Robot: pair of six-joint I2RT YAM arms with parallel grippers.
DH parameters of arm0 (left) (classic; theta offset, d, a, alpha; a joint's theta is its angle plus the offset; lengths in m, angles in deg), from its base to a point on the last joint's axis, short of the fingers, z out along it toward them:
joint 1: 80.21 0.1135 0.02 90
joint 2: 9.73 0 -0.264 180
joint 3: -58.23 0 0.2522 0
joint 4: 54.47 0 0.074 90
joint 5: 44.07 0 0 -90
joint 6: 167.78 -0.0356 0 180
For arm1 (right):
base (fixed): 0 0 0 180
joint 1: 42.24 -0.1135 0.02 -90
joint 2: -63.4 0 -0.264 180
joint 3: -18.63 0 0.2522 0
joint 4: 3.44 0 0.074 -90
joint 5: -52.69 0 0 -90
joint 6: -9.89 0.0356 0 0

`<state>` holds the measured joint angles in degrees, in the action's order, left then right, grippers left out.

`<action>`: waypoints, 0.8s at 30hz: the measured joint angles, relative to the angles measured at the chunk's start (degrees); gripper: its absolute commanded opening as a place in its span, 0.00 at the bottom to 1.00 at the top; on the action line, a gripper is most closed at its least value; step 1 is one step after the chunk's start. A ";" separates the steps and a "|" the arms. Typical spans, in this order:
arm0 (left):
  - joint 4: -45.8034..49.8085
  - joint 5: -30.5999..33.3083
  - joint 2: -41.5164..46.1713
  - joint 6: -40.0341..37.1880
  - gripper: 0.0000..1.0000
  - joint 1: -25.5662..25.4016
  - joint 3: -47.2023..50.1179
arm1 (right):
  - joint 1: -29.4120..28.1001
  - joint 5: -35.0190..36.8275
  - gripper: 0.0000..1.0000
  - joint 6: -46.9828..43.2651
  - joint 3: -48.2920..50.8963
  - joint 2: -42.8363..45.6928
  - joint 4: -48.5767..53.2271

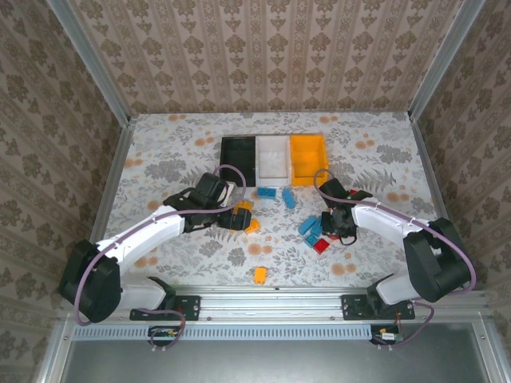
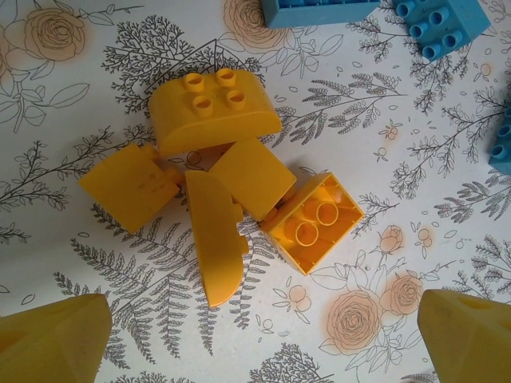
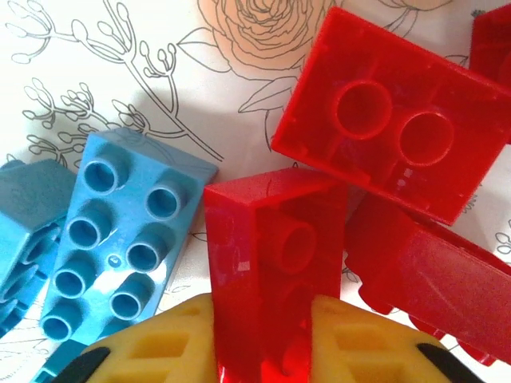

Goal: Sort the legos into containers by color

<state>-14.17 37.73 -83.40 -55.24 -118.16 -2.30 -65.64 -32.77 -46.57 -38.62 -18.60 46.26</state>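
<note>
Table [image 1: 160, 159] with a flowered cover carries everything. Left of centre, five yellow bricks [image 2: 215, 108] lie in a tight cluster, several touching; one shows its studs and one lies on its back with the hollow underside up. The left pincer [image 2: 259, 343] hangs above them, released, its fingers [image 2: 52, 339] spread wide to either side and touching nothing. A lone yellow brick [image 1: 259, 275] sits apart near the front rail. At the far middle the bins stand joined in a row: black bin [image 1: 238, 152], white bin [image 1: 273, 155], orange bin [image 1: 308, 158]. Just in front of them lie two blue bricks [image 1: 266, 192], one of them close to the yellow cluster. Right of centre, another blue brick [image 3: 120, 247] lies studs up, just beside a red brick [image 3: 271, 263]. The right pincer [image 3: 263, 351] is clenched on that red brick, which stands upright with a finger pressed against each side. Behind it a second red brick [image 3: 391, 136] lies with its underside up, and a third red brick [image 3: 431, 279] lies at the right, close against the held one.
</note>
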 measured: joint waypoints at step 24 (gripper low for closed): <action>0.00 -0.02 0.00 0.00 1.00 0.11 0.02 | 0.00 -1.60 0.23 -0.61 -14.36 6.43 3.93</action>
<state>-14.17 37.70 -83.40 -55.24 -118.05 -2.28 -65.64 -34.37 -47.18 -52.98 -12.17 50.20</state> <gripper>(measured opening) 0.997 0.240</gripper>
